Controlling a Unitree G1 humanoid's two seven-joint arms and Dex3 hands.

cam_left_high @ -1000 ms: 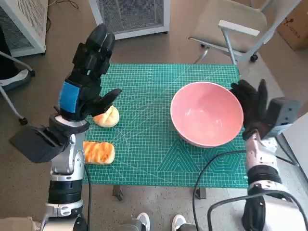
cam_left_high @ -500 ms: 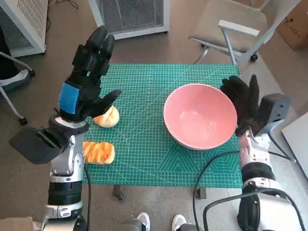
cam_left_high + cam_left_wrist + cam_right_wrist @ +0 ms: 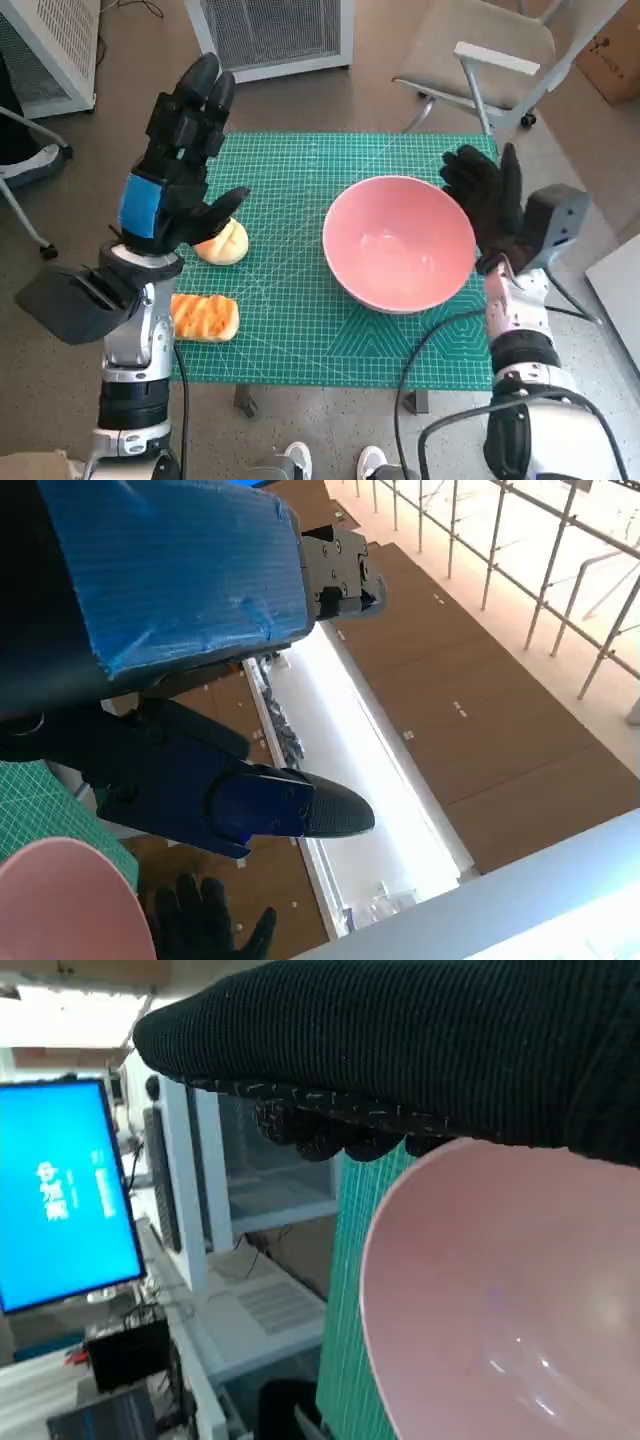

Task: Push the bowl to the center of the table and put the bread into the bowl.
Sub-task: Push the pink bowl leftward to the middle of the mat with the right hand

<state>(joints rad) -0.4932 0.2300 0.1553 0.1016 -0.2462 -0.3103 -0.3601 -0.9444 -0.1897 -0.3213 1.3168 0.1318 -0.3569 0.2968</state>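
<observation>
A large pink bowl [image 3: 398, 242] stands upright on the green cutting mat [image 3: 300, 190], right of the mat's middle; its rim also shows in the left wrist view [image 3: 60, 900] and its inside in the right wrist view [image 3: 510, 1300]. My right hand [image 3: 490, 205] in the black glove presses flat against the bowl's right side, fingers spread. My left hand [image 3: 180, 150] is raised above the mat's left part, fingers apart and holding nothing. A round pale bread roll [image 3: 222, 243] lies just below that hand. An orange striped bread [image 3: 205, 316] lies at the mat's left front edge.
A grey chair [image 3: 490, 50] stands behind the table's right corner, and a white grille unit [image 3: 270, 30] behind the table. A lit blue monitor [image 3: 60, 1195] stands on a desk in the right wrist view. A person's shoes [image 3: 330, 462] show at the table's front.
My right hand has pushed the pink bowl leftward across the mat, toward the middle. The left hand and both breads have stayed where they were.
</observation>
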